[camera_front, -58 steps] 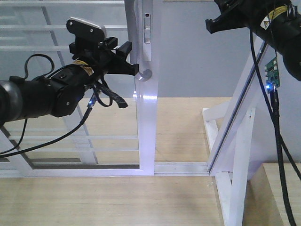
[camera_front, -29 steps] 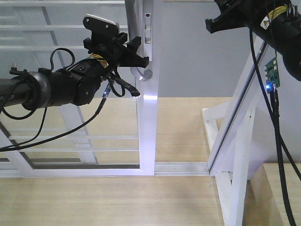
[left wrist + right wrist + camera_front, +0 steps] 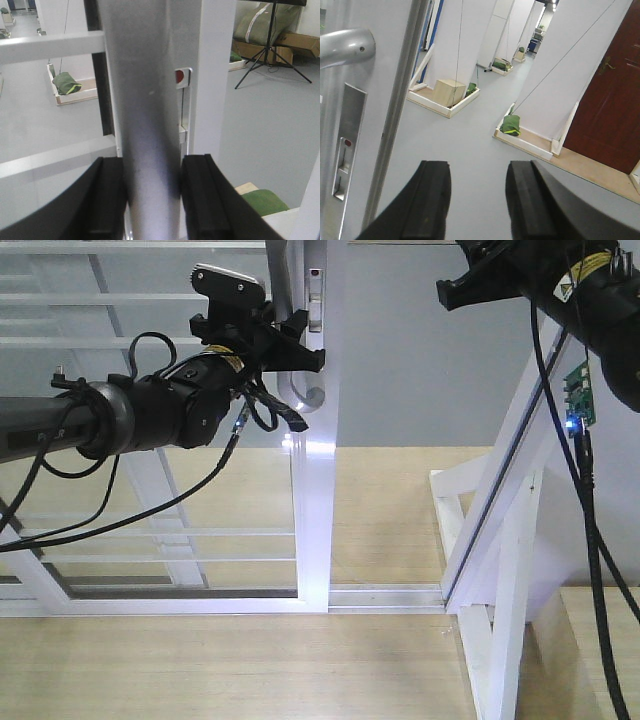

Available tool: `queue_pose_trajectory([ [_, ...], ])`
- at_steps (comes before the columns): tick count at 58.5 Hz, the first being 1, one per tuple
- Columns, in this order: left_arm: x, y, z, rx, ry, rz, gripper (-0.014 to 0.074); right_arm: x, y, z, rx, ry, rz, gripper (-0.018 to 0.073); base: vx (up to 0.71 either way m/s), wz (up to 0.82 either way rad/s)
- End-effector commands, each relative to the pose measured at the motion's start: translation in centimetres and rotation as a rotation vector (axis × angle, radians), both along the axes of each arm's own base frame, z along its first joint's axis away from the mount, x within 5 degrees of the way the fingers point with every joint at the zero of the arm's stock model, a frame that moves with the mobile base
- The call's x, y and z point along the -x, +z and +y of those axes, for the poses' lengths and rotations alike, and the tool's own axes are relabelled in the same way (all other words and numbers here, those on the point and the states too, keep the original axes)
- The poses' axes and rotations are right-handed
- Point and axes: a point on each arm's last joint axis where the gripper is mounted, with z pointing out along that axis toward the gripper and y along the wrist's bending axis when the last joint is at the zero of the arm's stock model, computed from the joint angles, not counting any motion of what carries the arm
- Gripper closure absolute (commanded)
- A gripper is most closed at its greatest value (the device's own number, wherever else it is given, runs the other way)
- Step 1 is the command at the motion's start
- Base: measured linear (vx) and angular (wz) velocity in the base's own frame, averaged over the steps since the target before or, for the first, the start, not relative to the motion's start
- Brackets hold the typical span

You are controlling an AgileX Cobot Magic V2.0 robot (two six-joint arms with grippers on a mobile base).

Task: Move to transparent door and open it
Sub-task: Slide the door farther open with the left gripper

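transparent door point(image 3: 312, 500): upright, centre-left of the front view, with a gap to its right.
handle point(image 3: 303, 396): on the door's edge stile, just left of the lock plate point(image 3: 314, 300).
left gripper point(image 3: 152, 197): on the handle, one finger touching each side of the bar.
left arm point(image 3: 120, 420): reaches in from the left, in front of the door's glass.
right gripper point(image 3: 477, 200): high at the right, well apart from the handle, with its fingers spread.
slanted frame point(image 3: 505, 490): right of the gap, behind the right arm's hanging cable point(image 3: 590, 520).
floor track point(image 3: 385, 595): runs from the door's foot to the slanted frame's foot.
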Motion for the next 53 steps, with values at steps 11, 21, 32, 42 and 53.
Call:
queue_pose_trajectory([
  [11,-0.2,4.4,1.0,0.085,0.054,-0.110,0.0216,0.9,3.3,-0.2,-0.036,0.012,-0.153,0.0209,0.00,0.00],
  [21,-0.9,4.3,3.1,0.127,0.133,-0.007,0.0216,0.9,3.3,-0.2,-0.036,0.012,-0.153,0.0209,0.00,0.00],
  [32,-0.8,5.4,4.4,0.050,0.139,-0.007,0.0216,0.9,3.3,-0.2,-0.036,0.012,-0.153,0.0209,0.00,0.00],
  [42,-0.6,6.5,4.9,-0.015,0.139,-0.043,0.0216,0.9,3.3,-0.2,-0.036,0.012,-0.153,0.0209,0.00,0.00],
  [53,-0.6,7.4,6.2,-0.019,0.156,-0.026,0.0216,0.9,3.3,-0.2,-0.036,0.012,-0.153,0.0209,0.00,0.00],
])
